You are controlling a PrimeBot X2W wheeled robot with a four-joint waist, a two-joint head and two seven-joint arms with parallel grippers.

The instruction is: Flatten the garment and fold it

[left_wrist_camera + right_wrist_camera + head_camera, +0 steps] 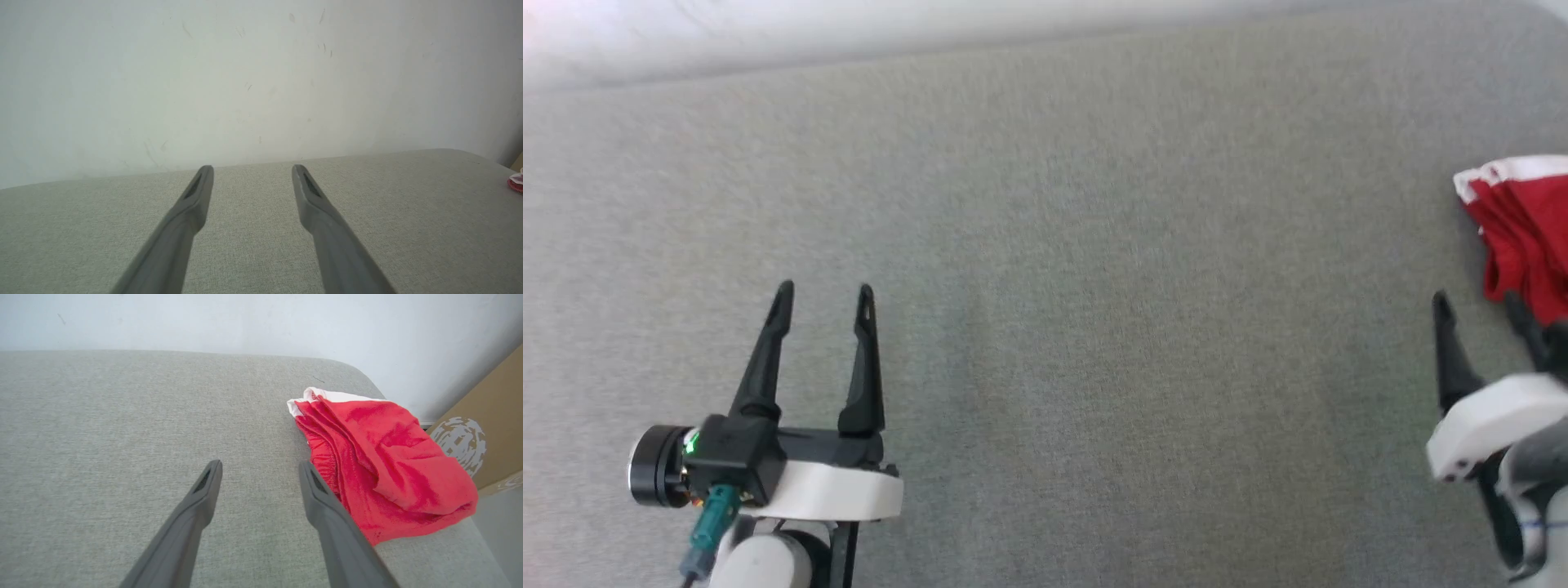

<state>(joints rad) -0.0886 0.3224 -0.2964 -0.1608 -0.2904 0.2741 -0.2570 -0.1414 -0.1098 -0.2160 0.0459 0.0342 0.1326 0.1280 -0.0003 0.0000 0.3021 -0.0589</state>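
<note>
The garment point(388, 465) is a crumpled heap of red shorts with white trim showing at its far end, lying near the right edge of the grey cushioned surface point(1045, 245); it also shows at the right border of the head view as the garment point(1523, 229), and as a red speck, the garment point(515, 182), in the left wrist view. My right gripper point(1478, 302) stands open just short of the heap, its right finger beside the cloth, nothing held; the right gripper point(260, 464) is over bare fabric. My left gripper point(823, 292) is open far to the left; the left gripper point(252, 168) holds nothing.
A pale wall point(245, 81) rises behind the surface's far edge. A brown cardboard box point(486, 428) with a white print stands past the surface's right corner, close to the shorts. The surface's rounded right edge point(482, 539) drops off beside the heap.
</note>
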